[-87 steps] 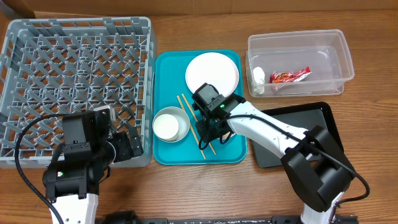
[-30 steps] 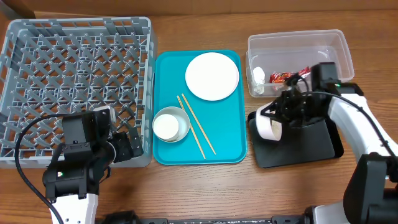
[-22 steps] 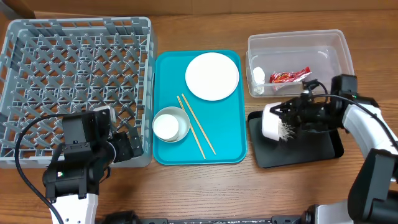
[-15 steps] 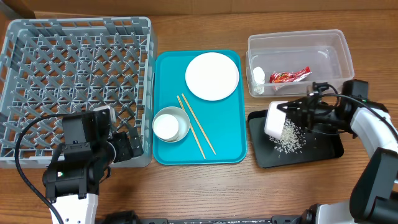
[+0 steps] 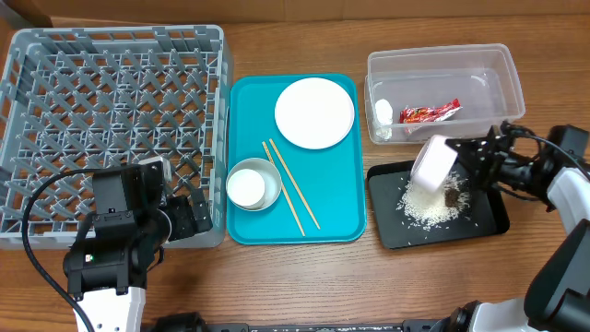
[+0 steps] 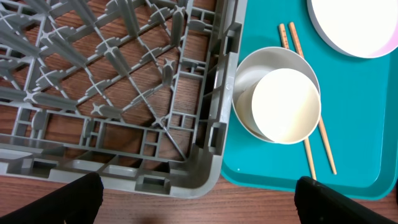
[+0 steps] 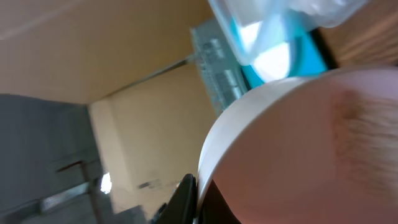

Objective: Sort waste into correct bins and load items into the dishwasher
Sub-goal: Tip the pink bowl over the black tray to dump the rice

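While my right gripper [image 5: 461, 159] clamps the pink dish [image 5: 431, 164] tipped over the black tray [image 5: 493, 219] at four o'clock, rice [image 5: 426, 208] and a brown lump [image 5: 451, 196] lie in the tray, so I judge the emptying nearly done. Next I'd carry the dish to the rack [image 5: 111, 101] at nine o'clock; my left gripper [image 5: 189, 217] hangs open beside it.
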